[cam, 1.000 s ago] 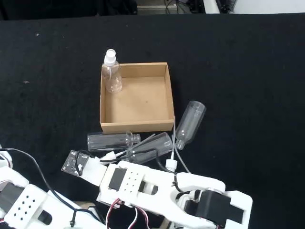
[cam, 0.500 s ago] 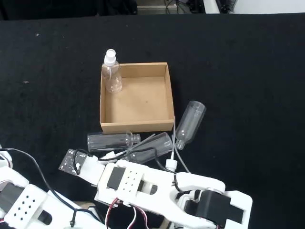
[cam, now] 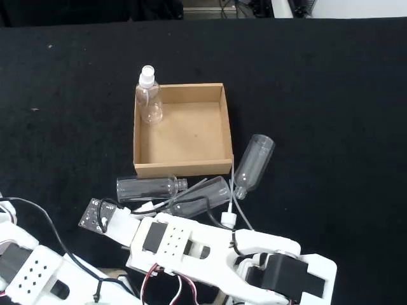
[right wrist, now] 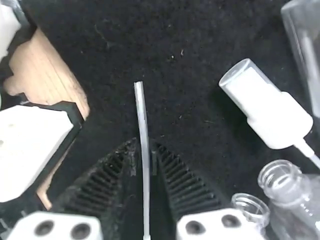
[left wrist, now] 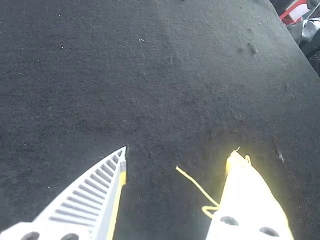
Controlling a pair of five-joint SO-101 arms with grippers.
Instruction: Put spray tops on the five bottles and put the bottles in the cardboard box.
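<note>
The cardboard box (cam: 182, 166) stands open at mid-table. One bottle with a spray top (cam: 149, 96) stands upright in its back left corner. Three uncapped bottles lie in front of the box: one (cam: 147, 188) on the left, one (cam: 205, 193) in the middle, one (cam: 254, 161) at the right corner. A loose spray top (cam: 229, 219) lies beside my right arm (cam: 191, 244). My right gripper (right wrist: 144, 145) is shut on a thin clear tube (right wrist: 140, 110), close to a white spray top (right wrist: 265, 112) and two open bottle necks (right wrist: 281, 180). My left gripper (left wrist: 179, 151) hangs open over bare black cloth.
A light wooden piece (right wrist: 42, 75) and a white part (right wrist: 30, 145) lie close beside the right gripper. My left arm (cam: 28, 270) sits at the near left corner. Black cloth (cam: 318, 95) stretches far right and behind the box.
My right arm's wrist end has shifted slightly left. The bottles, spray tops and box have not moved.
</note>
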